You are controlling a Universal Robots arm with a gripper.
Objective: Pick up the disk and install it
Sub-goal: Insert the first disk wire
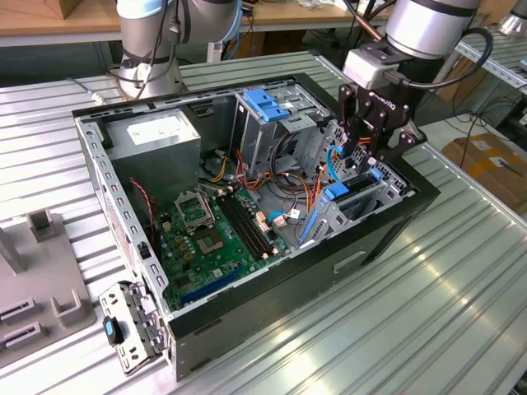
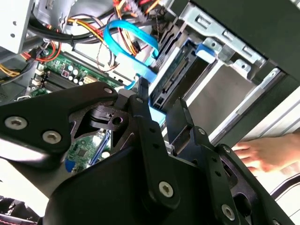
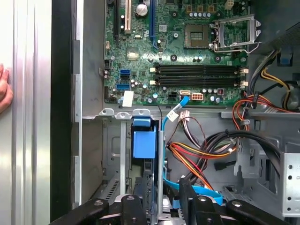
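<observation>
Hangs with the pincer (image 1: 368,160) right of centre in the exterior view, over the drive bay of the open computer case (image 1: 272,284). Shows black fingers (image 2: 139,108) moderately apart, gripping nothing as far as visible; impossible to judge any light contact.

Finds the disk (image 1: 354,206) just below the pincer, standing on edge inside the grey bay, apparently pushed in most of the way, with a bright blue rail (image 1: 311,224) along one side.

To be handled, by my judgement, as a stiff and dense metal block, rather heavy for such a flat shape. Smooth faces, so apt to slip between hard pads. Delicate inside: better no knocks and no twisting in the bay. Best taken across the two broad faces near the free end, away from connector and circuit side. Rail of springy plastic, softer than the body, easy to bend.

Around: thin folded grey steel with punched holes and sharp-looking edges; a glossy green motherboard (image 3: 136,61); soft bundles of orange, yellow and black wires (image 3: 197,154); a flat light-blue cable (image 2: 143,70) looping near the bay, likely to snag. Underneath, a desk (image 1: 445,329) of bright ribbed metal. Beside the case, a person's hand (image 2: 267,152) lying flat.
</observation>
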